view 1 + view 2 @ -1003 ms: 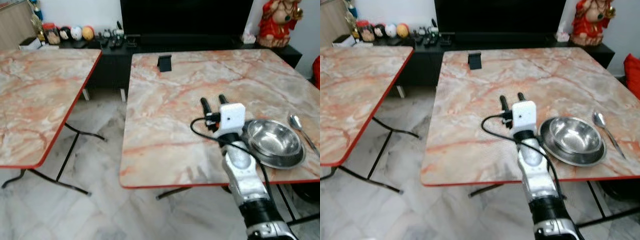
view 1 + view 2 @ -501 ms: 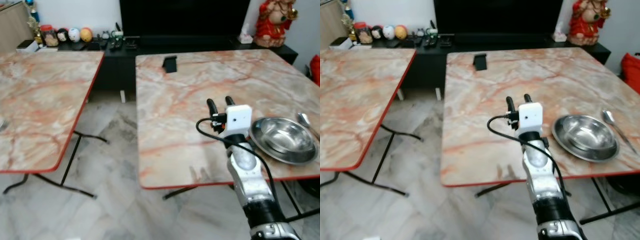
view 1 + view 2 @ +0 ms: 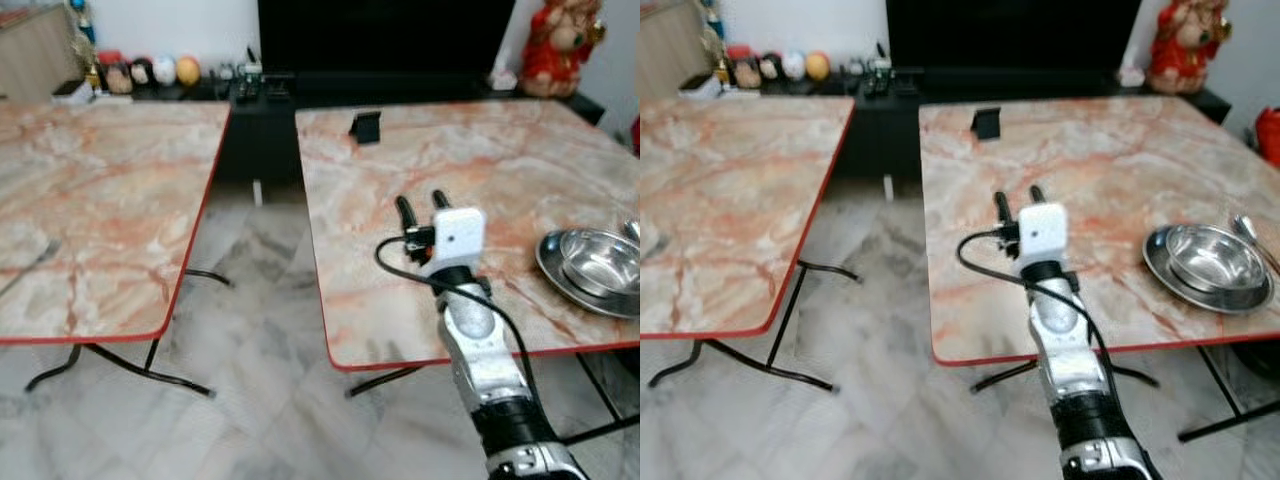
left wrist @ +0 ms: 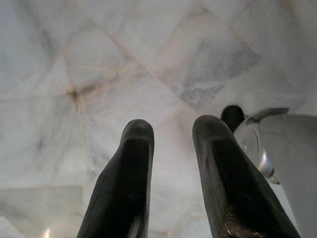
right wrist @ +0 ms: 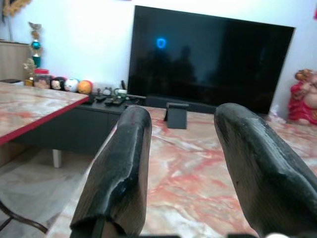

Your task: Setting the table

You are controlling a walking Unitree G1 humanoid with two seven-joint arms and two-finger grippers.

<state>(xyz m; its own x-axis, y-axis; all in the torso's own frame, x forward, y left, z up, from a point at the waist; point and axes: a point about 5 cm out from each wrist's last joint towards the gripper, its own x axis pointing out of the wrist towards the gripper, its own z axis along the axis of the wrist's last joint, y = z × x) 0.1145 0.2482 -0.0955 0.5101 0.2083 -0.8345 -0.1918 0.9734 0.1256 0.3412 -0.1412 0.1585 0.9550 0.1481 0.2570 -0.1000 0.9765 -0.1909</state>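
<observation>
Now we hold our right gripper (image 3: pixel 421 205) released and empty over the counter (image 3: pixel 480 170), well left of the steel bowl (image 3: pixel 1207 258); left gripper (image 4: pixel 171 148) released above the floor (image 4: pixel 124 74).

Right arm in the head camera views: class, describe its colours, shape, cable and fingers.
The right arm is silver metal with a black band near its base. A white boxy camera housing sits at the wrist, and a black cable loops out beside it. The right gripper has two long, rounded black fingers.
</observation>
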